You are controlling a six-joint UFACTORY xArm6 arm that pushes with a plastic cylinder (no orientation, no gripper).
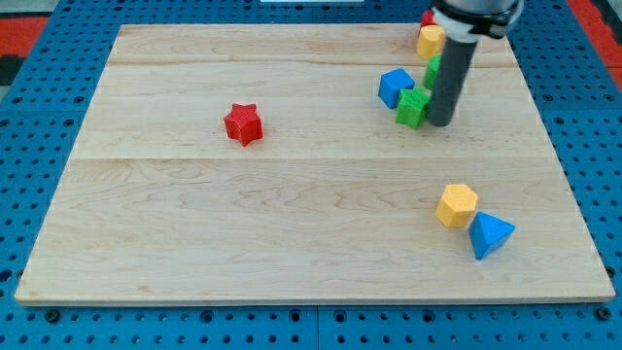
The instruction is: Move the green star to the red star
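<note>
The red star (243, 124) lies left of the board's middle. The green star (413, 106) lies at the upper right, touching a blue block (396, 87) on its upper left. My tip (440, 122) rests on the board right against the green star's right side. The dark rod rises from there toward the view's top and hides part of another green block (432, 71) behind it.
A yellow block (430, 41) and a bit of a red block (427, 17) sit near the top edge by the rod. A yellow hexagon block (457, 205) and a blue triangle block (490, 235) lie at lower right. The wooden board (292, 224) sits on a blue perforated table.
</note>
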